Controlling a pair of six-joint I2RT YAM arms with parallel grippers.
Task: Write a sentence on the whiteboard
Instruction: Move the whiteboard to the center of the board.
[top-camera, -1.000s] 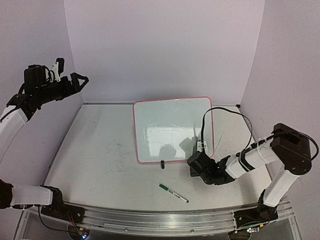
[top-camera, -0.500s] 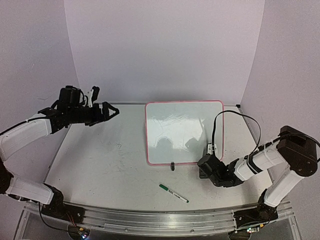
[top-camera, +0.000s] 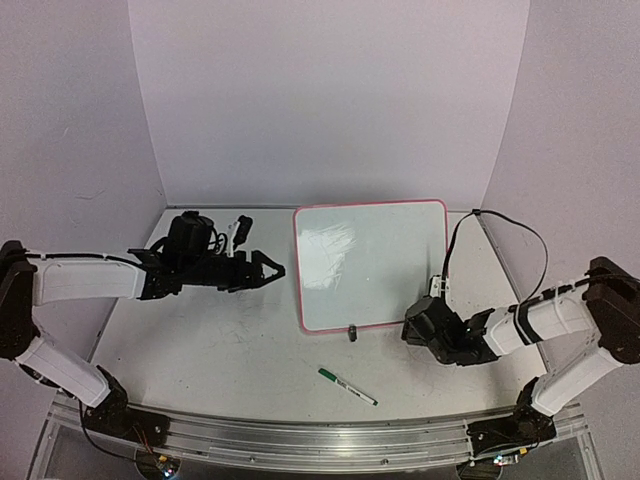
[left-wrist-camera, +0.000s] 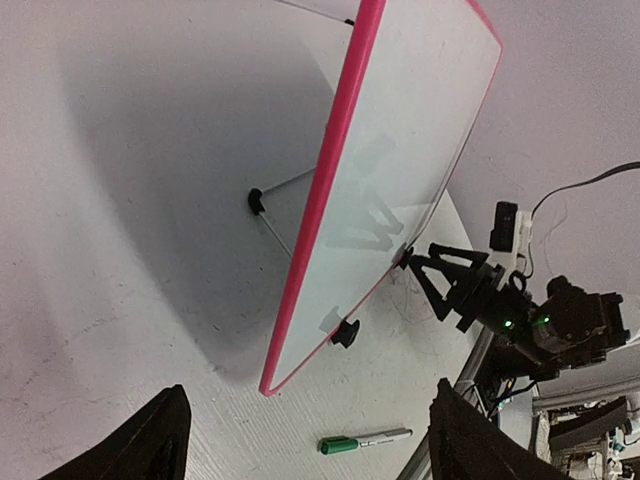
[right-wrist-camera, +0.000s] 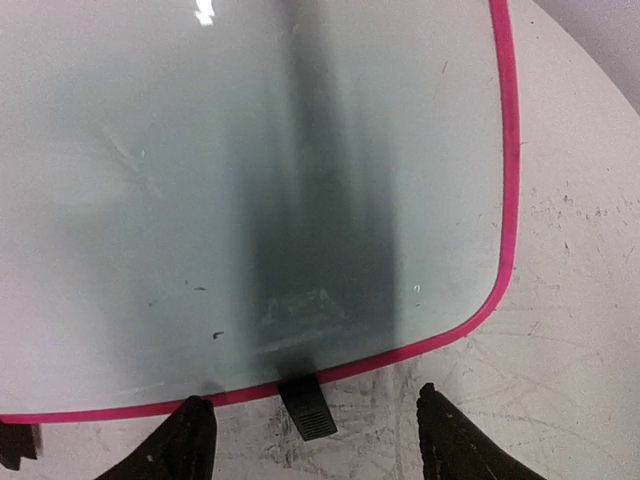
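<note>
Seen from above, the whiteboard (top-camera: 370, 265) stands tilted back near the table's (top-camera: 200, 330) far edge, right of centre. The left gripper (top-camera: 270, 268), jaws spread, hangs near its left rim. The right gripper (top-camera: 412, 322) sits by its near right corner. A green marker (top-camera: 347, 386) lies by the front edge.

The left wrist camera catches the board almost edge-on, leaning on a thin prop (left-wrist-camera: 257, 201).

The right wrist camera shows spread jaws flanking a black foot (right-wrist-camera: 308, 405) on the board's lower rim.
</note>
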